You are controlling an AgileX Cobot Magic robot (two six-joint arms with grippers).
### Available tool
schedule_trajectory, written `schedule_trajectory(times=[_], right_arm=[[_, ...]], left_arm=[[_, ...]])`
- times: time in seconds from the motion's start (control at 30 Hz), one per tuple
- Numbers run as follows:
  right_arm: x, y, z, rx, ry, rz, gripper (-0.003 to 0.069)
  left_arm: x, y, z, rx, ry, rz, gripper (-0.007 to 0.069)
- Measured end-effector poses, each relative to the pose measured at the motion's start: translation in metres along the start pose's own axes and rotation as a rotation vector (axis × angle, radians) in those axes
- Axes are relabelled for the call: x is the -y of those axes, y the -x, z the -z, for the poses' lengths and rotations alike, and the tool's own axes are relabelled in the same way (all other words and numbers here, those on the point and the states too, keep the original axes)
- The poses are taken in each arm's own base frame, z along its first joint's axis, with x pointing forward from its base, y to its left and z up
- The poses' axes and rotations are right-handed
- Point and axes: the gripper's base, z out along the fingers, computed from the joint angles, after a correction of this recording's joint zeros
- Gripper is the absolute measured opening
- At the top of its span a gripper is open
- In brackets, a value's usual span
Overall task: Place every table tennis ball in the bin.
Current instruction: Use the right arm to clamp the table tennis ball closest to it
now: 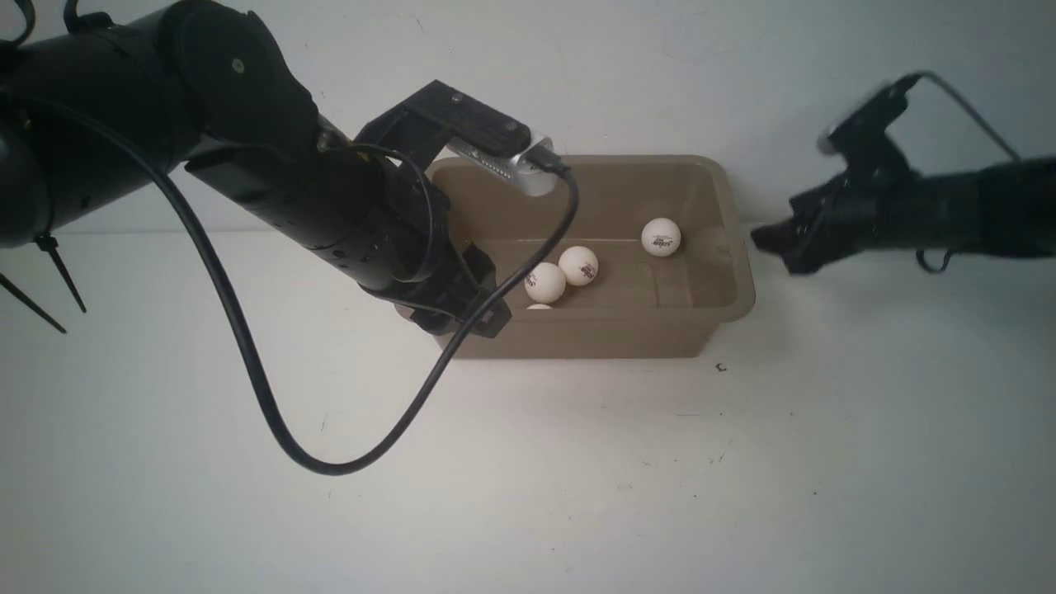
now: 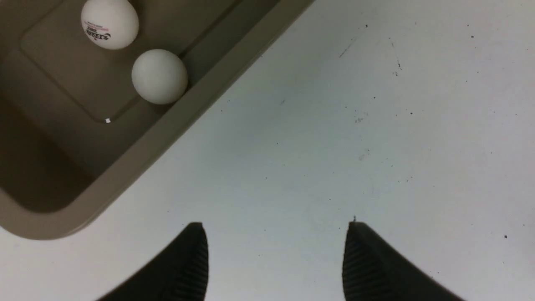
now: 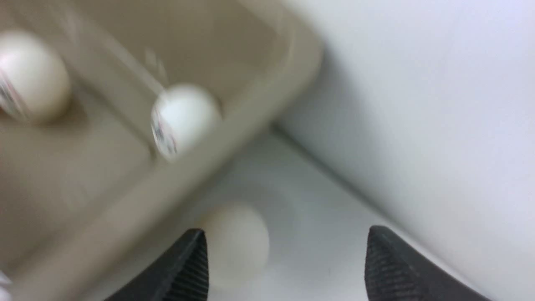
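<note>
Left gripper (image 2: 276, 229) parted, empty, beside the bin (image 2: 175, 121); right gripper (image 3: 286, 234) parted, empty; one ball (image 3: 239, 244) outside the bin, near its fingertip (image 3: 192, 259).

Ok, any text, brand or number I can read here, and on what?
No legible text anywhere.
Logo ball in the bin, left wrist view: dark print, too small.
Three front-view balls: dark logos, too small.
Right wrist ball: print blurred.

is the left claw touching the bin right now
Apart. The left wrist view shows a strip of bare white table between the left claw and the bin rim, with the jaws open over the table and nothing between them.
</note>
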Motion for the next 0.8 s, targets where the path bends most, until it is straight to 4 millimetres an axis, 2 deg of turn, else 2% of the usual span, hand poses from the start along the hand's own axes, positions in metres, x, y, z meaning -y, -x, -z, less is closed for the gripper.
schedule_trajectory(times=[0.07, 0.13, 0.17, 0.27, 0.4, 0.43, 0.5, 0.6, 0.8], right_arm=[[0.000, 0.008, 0.007, 0.012, -0.004, -0.026, 0.0461], [0.001, 0.029, 0.026, 0.037, -0.019, -0.093, 0.0461], [0.001, 0.030, 0.028, 0.038, -0.020, -0.097, 0.0461], [0.001, 0.049, 0.048, 0.052, -0.048, -0.167, 0.0461], [0.003, 0.066, 0.076, 0.069, -0.066, -0.359, 0.0461], [0.003, 0.066, 0.077, 0.068, -0.063, -0.368, 0.0461], [0.007, 0.067, 0.093, 0.037, -0.061, -0.469, 0.0461], [0.014, 0.058, 0.108, -0.039, -0.053, -0.540, 0.0461], [0.015, 0.034, 0.114, -0.255, -0.025, -0.403, 0.0461]], left_arm=[[0.000, 0.000, 0.000, 0.000, 0.000, -0.001, 0.0395], [0.000, 0.000, 0.000, 0.000, 0.000, -0.004, 0.0395], [0.000, 0.000, 0.000, 0.000, 0.000, -0.006, 0.0395], [0.000, 0.000, 0.000, 0.000, 0.000, -0.007, 0.0395], [0.000, 0.000, 0.000, 0.000, 0.000, -0.008, 0.0395], [0.000, 0.000, 0.000, 0.000, 0.000, -0.008, 0.0395], [0.000, 0.000, 0.000, 0.000, 0.000, -0.008, 0.0395], [0.000, 0.000, 0.000, 0.000, 0.000, -0.008, 0.0395], [0.000, 0.000, 0.000, 0.001, 0.001, -0.015, 0.0395]])
